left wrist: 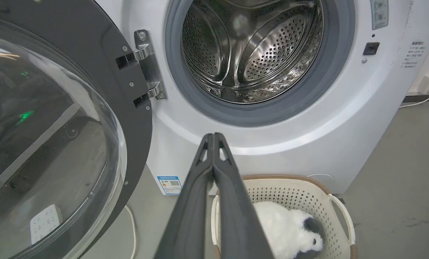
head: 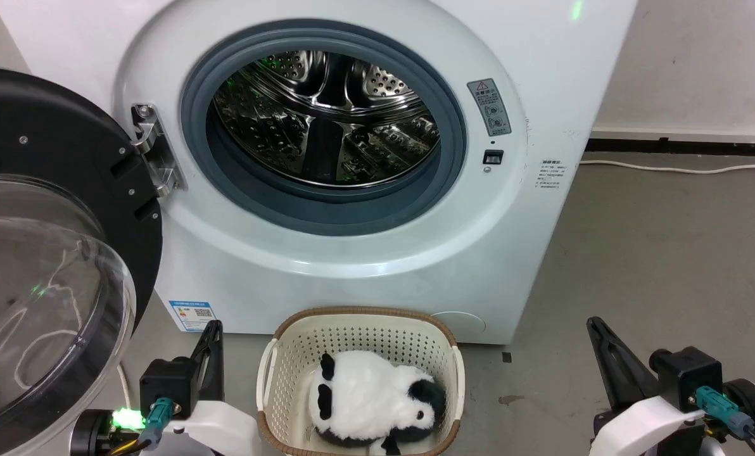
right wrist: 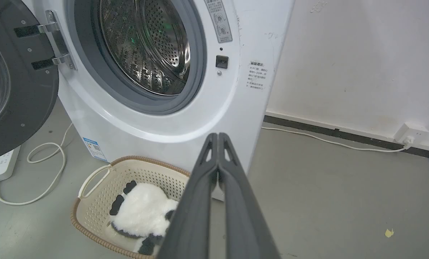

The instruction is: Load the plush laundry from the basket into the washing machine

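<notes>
1. A fluffy black-and-white plush panda (head: 368, 405) lies in the bottom of a cream perforated laundry basket (head: 358, 312), its black-eared white head toward the robot's right. The basket stands on the grey floor just in front of the white front-loading washing machine (head: 352, 266), below the opening.
2. The toy looks light, soft and squashy, with little risk of damage. Its long pile could slip between narrow fingers, so a deep pinch across the white body seems a surer hold than an ear or foot.
3. The machine's black-framed door (head: 54, 126) is swung wide to the robot's left, leaving the steel drum (head: 327, 120) open to receive the load.
4. The left gripper (left wrist: 213, 136) has its two dark fingers pressed together and grips nothing. It sits low, just left of the basket, pointing up toward the washer's front.
5. The right gripper (right wrist: 218, 136) is likewise closed on nothing, well to the right of the basket over the floor. Either arm would have to part its fingers and reach down into the basket.
</notes>
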Tool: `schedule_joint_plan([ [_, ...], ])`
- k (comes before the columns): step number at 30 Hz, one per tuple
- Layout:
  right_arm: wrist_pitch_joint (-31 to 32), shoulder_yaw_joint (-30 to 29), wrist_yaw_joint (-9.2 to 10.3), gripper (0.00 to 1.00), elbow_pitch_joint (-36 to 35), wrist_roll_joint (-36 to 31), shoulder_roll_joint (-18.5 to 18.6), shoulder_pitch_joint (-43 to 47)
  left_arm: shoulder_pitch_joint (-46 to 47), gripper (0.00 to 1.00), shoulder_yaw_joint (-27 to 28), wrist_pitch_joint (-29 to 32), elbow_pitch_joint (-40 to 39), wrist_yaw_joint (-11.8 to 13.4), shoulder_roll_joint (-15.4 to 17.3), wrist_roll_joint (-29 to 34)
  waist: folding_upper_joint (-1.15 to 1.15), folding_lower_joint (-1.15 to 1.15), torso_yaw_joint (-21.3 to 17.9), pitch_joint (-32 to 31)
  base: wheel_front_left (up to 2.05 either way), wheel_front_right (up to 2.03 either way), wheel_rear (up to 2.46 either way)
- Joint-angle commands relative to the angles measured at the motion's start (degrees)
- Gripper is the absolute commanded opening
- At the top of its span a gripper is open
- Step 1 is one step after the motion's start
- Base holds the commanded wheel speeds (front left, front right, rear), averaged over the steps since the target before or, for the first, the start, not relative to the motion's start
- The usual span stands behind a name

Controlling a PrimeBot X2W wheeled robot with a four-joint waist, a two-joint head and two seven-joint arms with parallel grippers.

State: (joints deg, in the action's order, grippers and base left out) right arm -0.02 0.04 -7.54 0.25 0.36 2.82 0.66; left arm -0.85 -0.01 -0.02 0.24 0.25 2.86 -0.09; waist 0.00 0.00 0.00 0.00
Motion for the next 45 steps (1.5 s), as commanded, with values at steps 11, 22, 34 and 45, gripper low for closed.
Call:
schedule_joint_plan([
  [11, -0.1, 0.02, 0.0, 1.0, 0.03, 0.15, 0.0, 0.04, -0.05, 1.0, -0.12, -0.11, 0.03, 0.07, 0.0, 0.01, 0.0, 0.0, -0.01, 0.0, 0.0, 0.0, 0.0],
  [22, -1.43, -0.41, 0.01, 1.0, 0.4, 0.8, 0.01, 0.05, -0.25, 1.0, -1.34, -1.43, 0.3, 0.76, 0.02, -0.06, 0.0, 0.0, -0.43, 0.45, 0.0, 0.0, 0.0],
  [34, -2.86, -0.26, 0.01, 1.0, 0.17, 1.9, 0.01, -1.15, 1.41, 1.0, -2.77, -2.86, 3.29, 0.52, 0.4, -0.4, 0.0, 0.0, -1.99, 4.35, 0.0, 0.0, 0.0],
  [45, -4.18, 0.51, 0.01, 1.0, 0.08, 3.97, 0.02, -3.33, 5.92, 1.0, -4.77, -2.68, 10.47, -1.45, 2.02, -0.6, 0.0, 0.0, -4.96, 9.91, 0.0, 0.0, 0.0],
])
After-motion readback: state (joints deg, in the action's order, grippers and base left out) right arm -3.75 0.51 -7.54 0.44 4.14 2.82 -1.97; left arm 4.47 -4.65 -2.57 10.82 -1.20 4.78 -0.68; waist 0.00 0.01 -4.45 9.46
